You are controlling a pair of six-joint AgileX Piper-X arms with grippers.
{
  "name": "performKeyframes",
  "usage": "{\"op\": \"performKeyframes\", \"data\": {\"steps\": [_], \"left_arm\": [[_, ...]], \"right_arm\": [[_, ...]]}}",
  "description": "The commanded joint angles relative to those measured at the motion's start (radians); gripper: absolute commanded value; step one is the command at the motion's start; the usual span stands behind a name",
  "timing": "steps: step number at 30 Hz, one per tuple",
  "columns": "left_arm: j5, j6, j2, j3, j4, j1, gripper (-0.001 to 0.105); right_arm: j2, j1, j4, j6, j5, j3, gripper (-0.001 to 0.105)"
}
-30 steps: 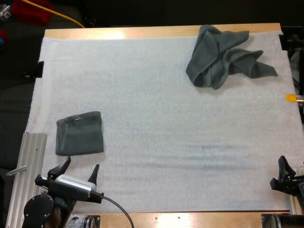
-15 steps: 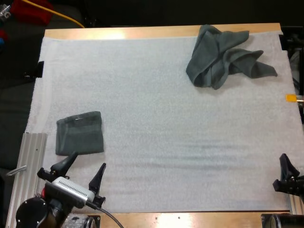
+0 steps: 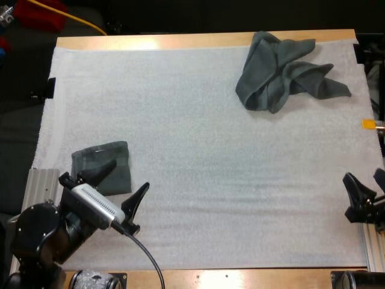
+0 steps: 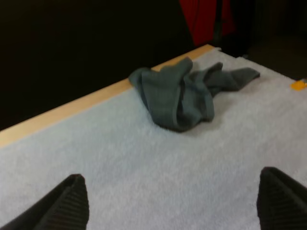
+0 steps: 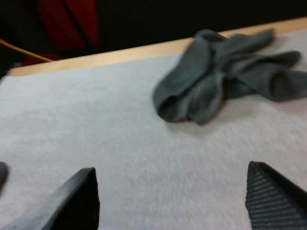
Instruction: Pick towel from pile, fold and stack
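A crumpled dark grey-green towel (image 3: pixel 283 71) lies at the far right of the white mat (image 3: pixel 198 150); it lies far ahead of both grippers in the wrist views (image 4: pixel 184 93) (image 5: pixel 220 72). A folded towel (image 3: pixel 99 168) sits near the mat's left front. My left gripper (image 3: pixel 123 180) is open, one finger over the folded towel's near edge, the other over bare mat. My right gripper (image 3: pixel 367 185) stands open at the mat's right front edge, holding nothing. Both pairs of fingertips (image 4: pixel 62 203) (image 5: pixel 72 199) stand wide apart.
A ribbed metal rail (image 3: pixel 36 198) runs along the table's left front edge. The table's wooden rim (image 3: pixel 180 41) borders the far side. The mat between the two towels is bare.
My left gripper has moved forward and swung to the right, now reaching the folded towel's near edge. My right gripper has shifted slightly forward at the right edge. Both towels are unmoved.
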Motion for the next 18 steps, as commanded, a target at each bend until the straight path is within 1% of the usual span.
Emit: {"op": "performKeyframes", "data": {"steps": [1,6,12,18], "left_arm": [[0.007,-0.008,0.009,-0.015,-0.032,-0.012,0.069],[0.007,-0.008,0.047,-0.038,-0.045,-0.038,0.069],[0.007,-0.008,0.058,-0.039,-0.049,-0.041,0.069],[0.007,-0.008,0.058,-0.039,-0.049,-0.041,0.069]], "right_arm": [[0.021,-0.006,-0.029,-0.006,-0.029,-0.014,0.063],[0.122,-0.006,-0.102,0.001,-0.029,-0.024,0.063],[0.272,-0.006,-0.225,0.076,-0.029,-0.024,0.063],[0.461,-0.002,-0.350,0.170,-0.029,-0.041,0.063]]}}
